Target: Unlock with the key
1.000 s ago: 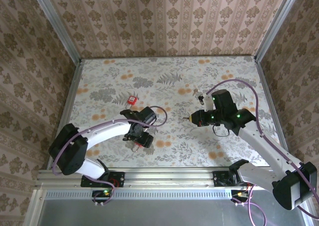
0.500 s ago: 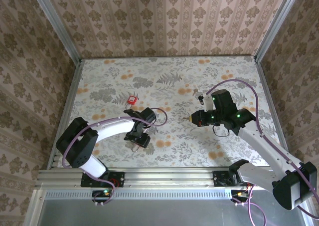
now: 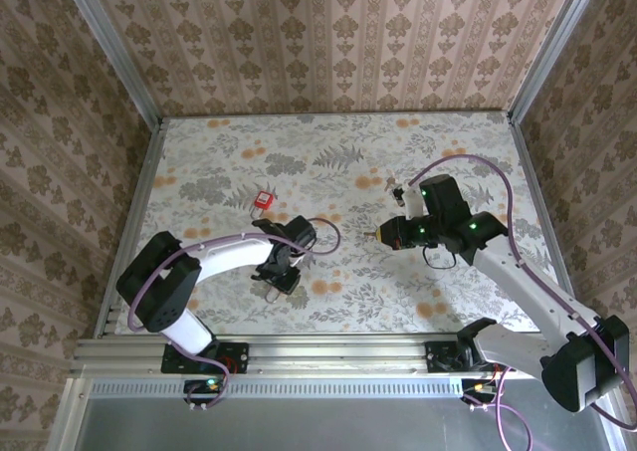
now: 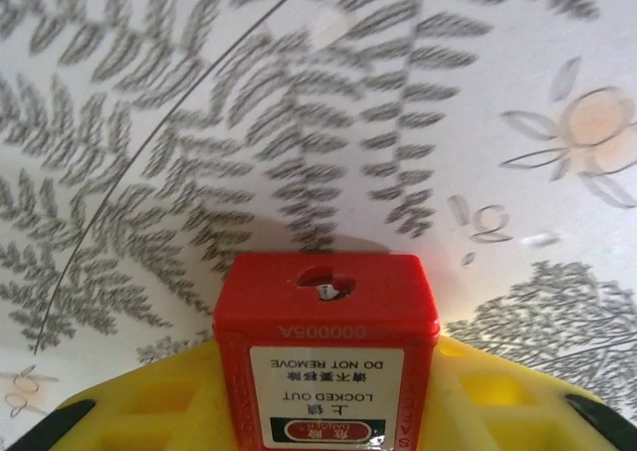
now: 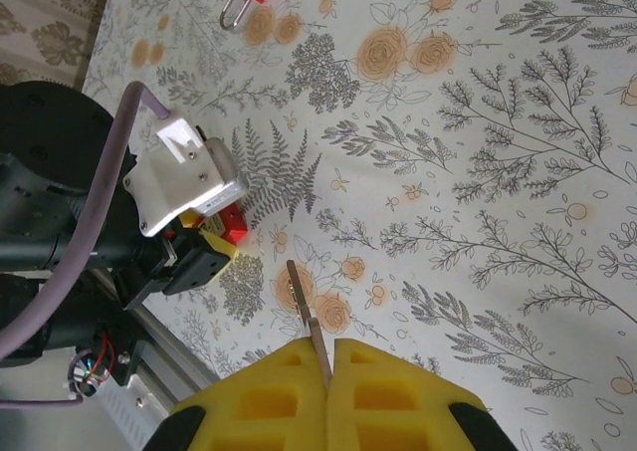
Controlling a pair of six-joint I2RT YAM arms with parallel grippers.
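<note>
While the flowered table (image 3: 438, 162) is spread wide beneath, the left gripper (image 3: 282, 272) is found at its near left, yellow pads (image 4: 149, 411) pressed on a red padlock (image 4: 326, 341) whose keyhole (image 4: 326, 290) faces outward. Well apart to the right, the right gripper (image 5: 328, 356) is clamped on the key (image 5: 307, 312), with the blade aimed leftward at the lock. "LOCKED OUT / DO NOT REMOVE" is read, inverted, on the label (image 4: 326, 396)

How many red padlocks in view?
2 red padlocks. One lies on the table, beyond the left arm's wrist. The other sits in the left gripper, keyhole facing out. The arms could hide more.
</note>
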